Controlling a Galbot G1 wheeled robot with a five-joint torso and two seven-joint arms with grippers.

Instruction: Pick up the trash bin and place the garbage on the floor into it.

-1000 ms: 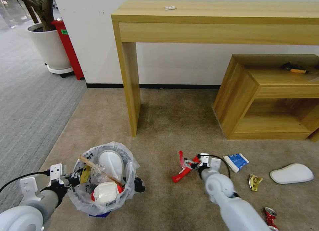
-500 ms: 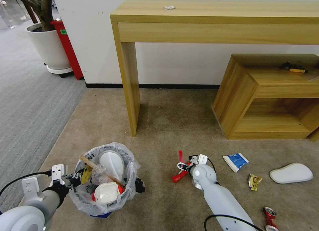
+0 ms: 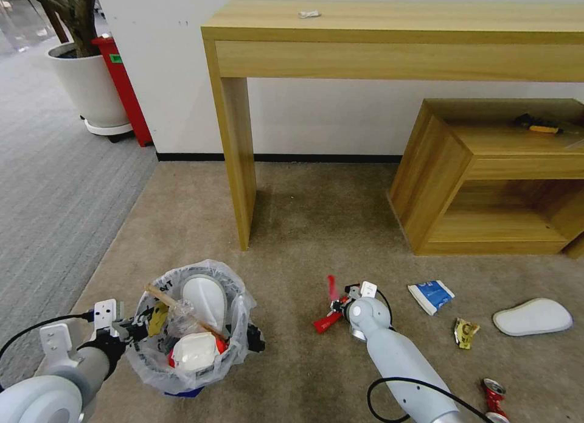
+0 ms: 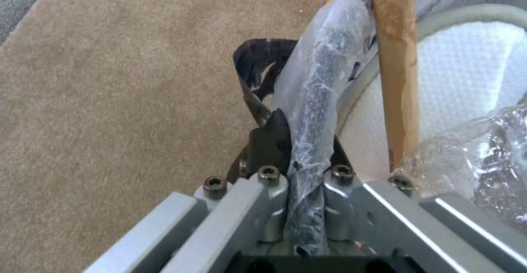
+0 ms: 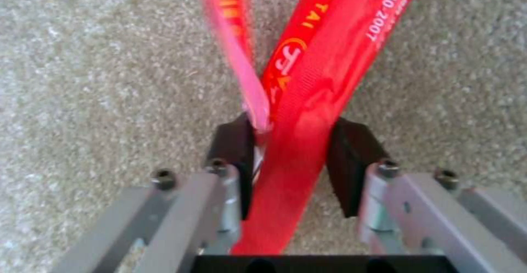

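Right claw [image 5: 291, 149]: low over the floor [image 3: 316, 228], its two dark fingers [image 5: 233, 149] set either side of a red wrapper strip [image 5: 307, 83]; the strip runs between them and looks pinched, though a small gap shows at one pad.
Red wrapper: one band leads away from the right claw flat on the carpet, a second thinner band stands up blurred just beyond the fingertips; in the head view it lies just ahead of the claw [image 3: 342, 302], towards the trash bin side [image 3: 325, 319].
Left claw [image 4: 299, 141]: closed on the rim of the trash bin [image 3: 188, 325], clamping the rim and the crinkled plastic liner [image 4: 313, 112] between its fingers.
Trash bin contents: just past the left claw, a wooden stick [image 4: 398, 59] leans across a white insole [image 4: 467, 71]; more white litter sits lower in the bag.
Remaining garbage: on the right claw's far side from the bin, a blue-white packet [image 3: 432, 296] near, then a yellow wrapper [image 3: 466, 333], a white insole [image 3: 533, 317] farther out, and a crushed can [image 3: 494, 398] beside the right arm.
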